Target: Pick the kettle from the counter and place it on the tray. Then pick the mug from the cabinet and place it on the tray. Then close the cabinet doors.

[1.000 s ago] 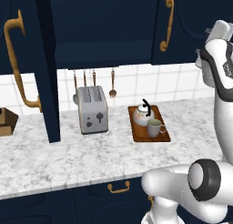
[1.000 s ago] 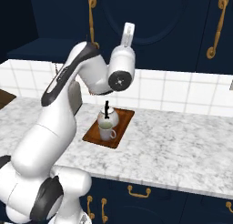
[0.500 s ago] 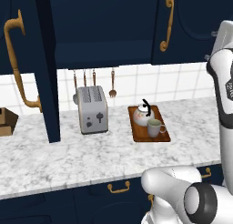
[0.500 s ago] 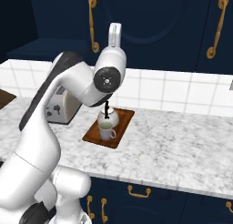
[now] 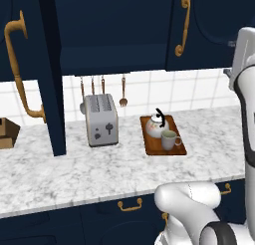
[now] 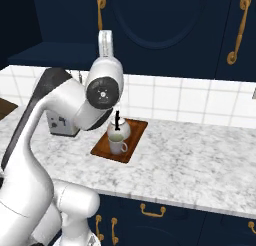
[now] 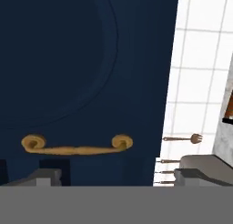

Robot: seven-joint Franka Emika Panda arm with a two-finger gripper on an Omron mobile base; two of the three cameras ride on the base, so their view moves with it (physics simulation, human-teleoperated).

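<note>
Since half a second earlier the arm had drawn back and down, its forearm sinking beside the closed right cabinet door (image 6: 165, 30); nothing on the counter (image 5: 74, 174) had shifted. The kettle (image 5: 157, 125) and the mug (image 5: 169, 140) both sat on the tray (image 5: 174, 149), touching or nearly so. The left cabinet door (image 5: 35, 64) stood open. The gripper was spread open.

No readable text, labels, numbers anywhere (toaster (image 5: 101, 120) face unmarked).
</note>
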